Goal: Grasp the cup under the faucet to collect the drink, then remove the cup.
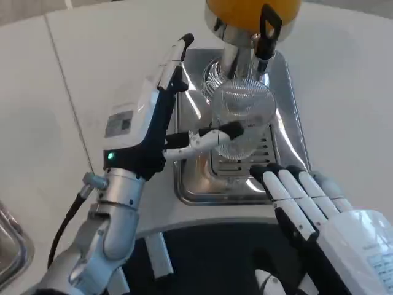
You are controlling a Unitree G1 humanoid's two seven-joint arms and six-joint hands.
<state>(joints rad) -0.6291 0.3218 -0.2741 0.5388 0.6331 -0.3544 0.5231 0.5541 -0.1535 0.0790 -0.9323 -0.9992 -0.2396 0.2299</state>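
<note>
**Steady the cup under the faucet**

The left hand (161, 114) stands edge-up at the left side of the metal drip tray (288, 117), one finger stretched toward the top of the picture and another reaching across to touch the front of the clear ribbed cup (241, 117). Whether that amounts to a true grip I cannot tell; the far side of the cup is not plainly covered. The cup stands on the tray's grate, directly below the faucet (265, 37) of the orange drink dispenser (245, 9). To do this well, the fingers should close around both sides of the cup before anything pours, keeping it upright and centred under the spout. At right, the right hand (313, 209) hovers open and released above the white worktop (356, 92), its fingertips toward the tray's front edge, well placed to wait.
</note>
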